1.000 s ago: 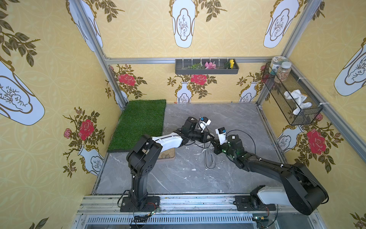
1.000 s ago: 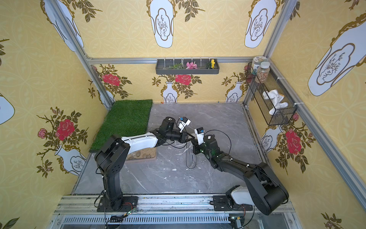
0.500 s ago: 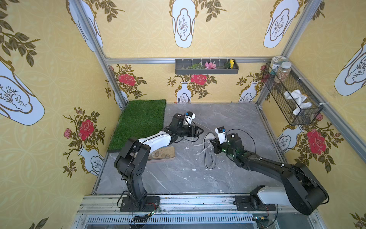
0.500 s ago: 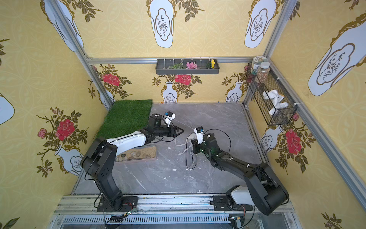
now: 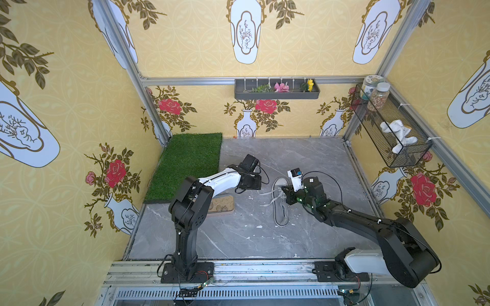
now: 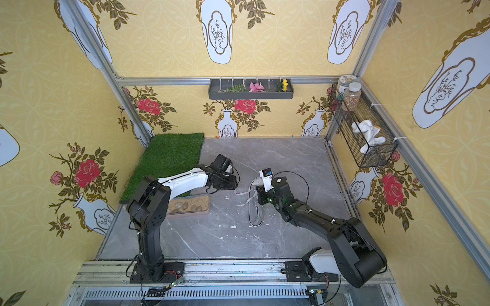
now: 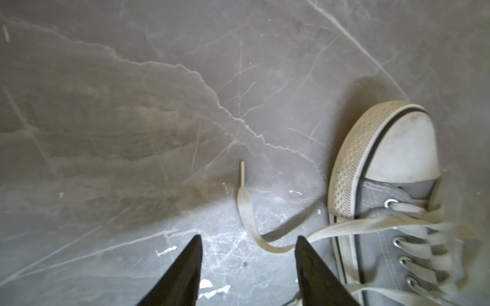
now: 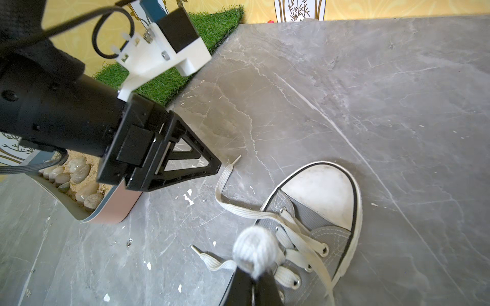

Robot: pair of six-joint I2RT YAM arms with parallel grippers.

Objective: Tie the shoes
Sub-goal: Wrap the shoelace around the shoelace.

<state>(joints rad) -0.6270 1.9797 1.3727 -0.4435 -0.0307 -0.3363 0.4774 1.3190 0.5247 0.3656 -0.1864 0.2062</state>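
Note:
The shoes are one grey canvas sneaker (image 5: 281, 209) (image 6: 256, 212) with a white toe cap (image 8: 320, 193) (image 7: 408, 151), lying mid-floor with its toe toward the back wall. My right gripper (image 8: 253, 274) (image 5: 285, 194) is over the lacing, shut on a bunched loop of pale lace (image 8: 253, 247). Left of the shoe, my left gripper (image 7: 248, 238) (image 5: 261, 183) (image 8: 218, 167) hovers open and empty, just above the floor. One free lace end (image 7: 245, 209) (image 8: 222, 182) lies on the floor just ahead of its tips. A second lace end (image 8: 209, 261) trails beside the right gripper.
A tan tray of pebbles (image 5: 222, 212) (image 6: 191, 213) (image 8: 114, 209) sits under the left forearm. A green grass mat (image 5: 185, 164) fills the back left corner. A wire basket (image 5: 392, 132) hangs on the right wall and a flower shelf (image 5: 277, 94) on the back wall.
My left gripper has pulled away from the shoe to the left and opened, and the lace end now lies loose on the floor. The right gripper has stayed over the lacing.

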